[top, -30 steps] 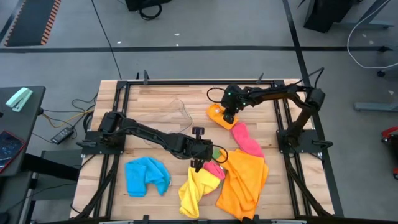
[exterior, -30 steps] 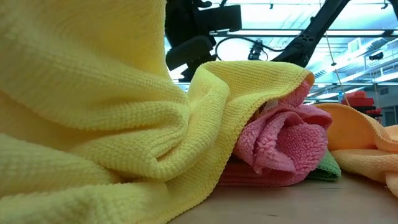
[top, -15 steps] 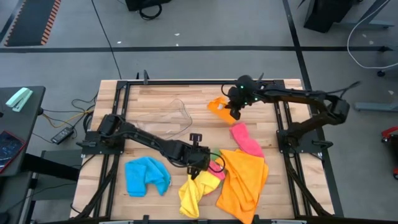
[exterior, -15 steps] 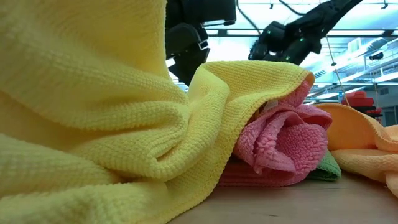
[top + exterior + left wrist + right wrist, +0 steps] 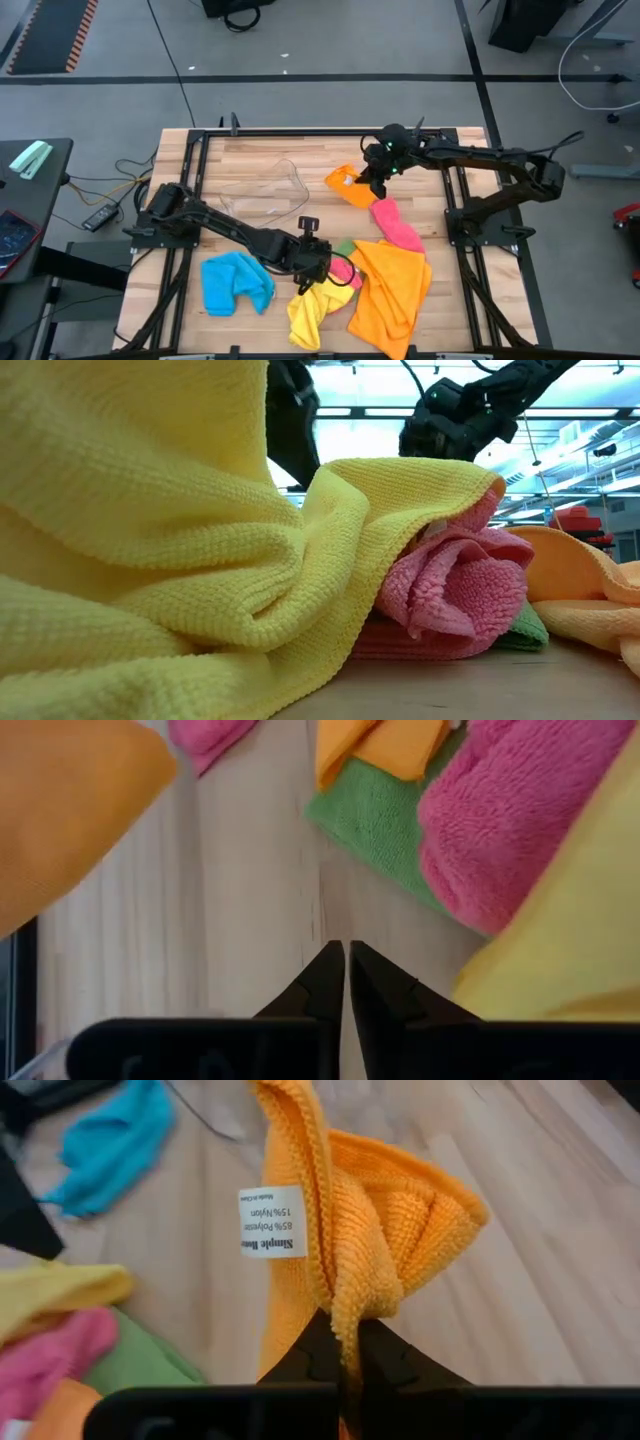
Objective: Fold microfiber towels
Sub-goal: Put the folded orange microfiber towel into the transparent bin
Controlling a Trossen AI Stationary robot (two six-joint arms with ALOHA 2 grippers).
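A small orange towel (image 5: 346, 186) with a white label (image 5: 272, 1222) hangs bunched at the table's far middle, and my right gripper (image 5: 376, 182) is shut on it. My left gripper (image 5: 312, 266) is shut and holds nothing; it hovers over bare wood (image 5: 250, 920) beside a pile of towels. That pile holds a yellow towel (image 5: 312, 312), a pink towel (image 5: 346, 272), a green towel (image 5: 370, 815) lying under the pink one, and a large orange towel (image 5: 392, 290). A blue towel (image 5: 236, 283) lies crumpled at the near left. A second pink towel (image 5: 398, 226) lies between the pile and my right gripper. My right gripper pinches a bunched fold of the small orange towel (image 5: 350, 1295) between its two fingers (image 5: 312, 1348), several layers thick. The fingers slant down from the table's right side. The towel droops slack beyond the fingertips; whether its lower end rests on the wood I cannot tell.
A clear plastic tub (image 5: 264, 190) lies at the far left of the table. The black frame rails (image 5: 190, 200) run along the table's sides. Bare wood shows between the tub and the towel pile. In the low view the yellow towel (image 5: 150, 540) fills most of the picture.
My right gripper has risen with the small orange towel, lifting it from a heap on the table so that it now hangs bunched and partly unfurled. My left gripper has drifted a little toward the table's near left, staying shut.
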